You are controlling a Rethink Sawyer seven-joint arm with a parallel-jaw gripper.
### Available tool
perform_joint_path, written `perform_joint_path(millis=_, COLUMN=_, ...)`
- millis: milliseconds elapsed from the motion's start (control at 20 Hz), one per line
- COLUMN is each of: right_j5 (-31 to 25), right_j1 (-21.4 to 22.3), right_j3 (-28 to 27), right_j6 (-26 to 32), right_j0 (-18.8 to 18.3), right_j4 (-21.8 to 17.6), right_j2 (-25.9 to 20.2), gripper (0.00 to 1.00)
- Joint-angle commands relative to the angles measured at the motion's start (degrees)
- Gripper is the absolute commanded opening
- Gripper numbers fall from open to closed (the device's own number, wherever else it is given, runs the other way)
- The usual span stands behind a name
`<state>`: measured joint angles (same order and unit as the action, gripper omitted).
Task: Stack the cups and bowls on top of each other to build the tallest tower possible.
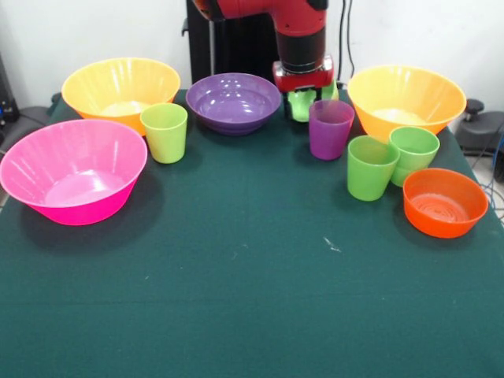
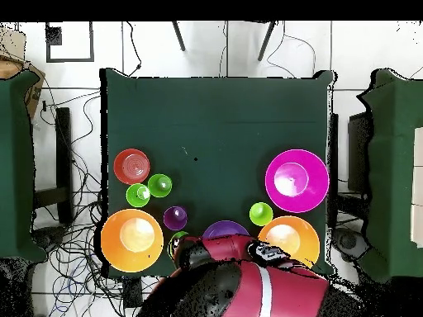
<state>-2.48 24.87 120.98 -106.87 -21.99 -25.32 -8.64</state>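
Gripping | gripper (image 1: 303,101) pinched on green cup (image 1: 302,105) | just behind purple cup (image 1: 330,128)

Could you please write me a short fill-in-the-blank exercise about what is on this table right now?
1. The end effector is down over a ____ object behind the purple cup.
2. The biggest bowl nearest the camera in the front view is ____.
3. The two green cups stand beside the small ____ bowl.

Missing words: green; pink; orange
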Motion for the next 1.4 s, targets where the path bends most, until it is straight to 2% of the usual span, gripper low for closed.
perform_joint_path(millis=50, right_j5=-1.7, right_j1=-0.8, right_j3=-6.5, right_j6=-1.3, right_j0=1.7, right_j4=-2.5, right_j2=-3.8, gripper=1.00)
perform_joint_path(millis=700, right_j5=-3.0, right_j1=0.3, right_j3=-6.2, right_j6=-1.6, right_j0=2.0, right_j4=-2.3, right_j2=-3.8, gripper=1.00)
perform_joint_path(millis=1050, right_j5=-5.0, right_j1=3.5, right_j3=-4.4, right_j6=-3.7, right_j0=4.8, right_j4=-0.1, right_j2=-1.5, gripper=1.00)
perform_joint_path(millis=1400, right_j5=-5.2, right_j1=5.2, right_j3=-2.1, right_j6=-5.1, right_j0=5.9, right_j4=0.7, right_j2=-0.5, gripper=1.00)
